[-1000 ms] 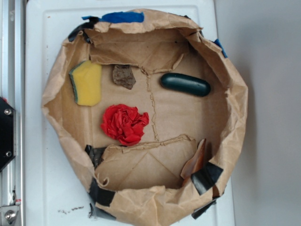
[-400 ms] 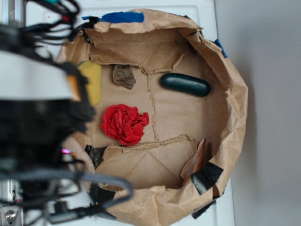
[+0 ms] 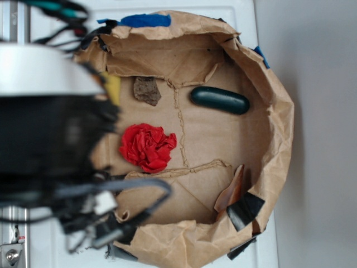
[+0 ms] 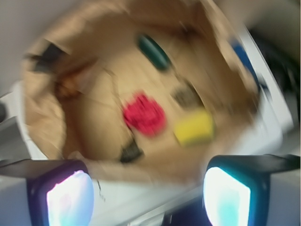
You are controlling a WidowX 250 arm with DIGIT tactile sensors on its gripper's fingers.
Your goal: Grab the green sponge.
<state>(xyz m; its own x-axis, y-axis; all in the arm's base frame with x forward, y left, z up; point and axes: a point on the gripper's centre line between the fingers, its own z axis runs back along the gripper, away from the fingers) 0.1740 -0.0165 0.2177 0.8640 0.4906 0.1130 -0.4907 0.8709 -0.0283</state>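
Observation:
The green sponge (image 4: pixel 194 127) shows in the wrist view as a blurred yellow block on the brown paper floor, beyond and slightly right of centre of my gripper (image 4: pixel 149 195). The two fingers stand wide apart at the bottom corners, open, with nothing between them. They hover over the white surface outside the paper rim, well short of the sponge. In the exterior view my arm (image 3: pixel 50 128) fills the left side, blurred and close to the camera. It hides nearly all of the sponge (image 3: pixel 114 87), leaving only a thin yellow strip.
A crumpled brown paper bag wall (image 3: pixel 279 111) rings the work area. Inside lie a red wad of cloth (image 3: pixel 147 146), a dark green glossy capsule (image 3: pixel 220 100) and a brown rough chunk (image 3: pixel 146 90). Black tape patches (image 3: pixel 244 209) hold the rim.
My arm, already in view a second ago, has moved a little further in from the left and now covers still more of the sponge. The objects in the bag have not moved.

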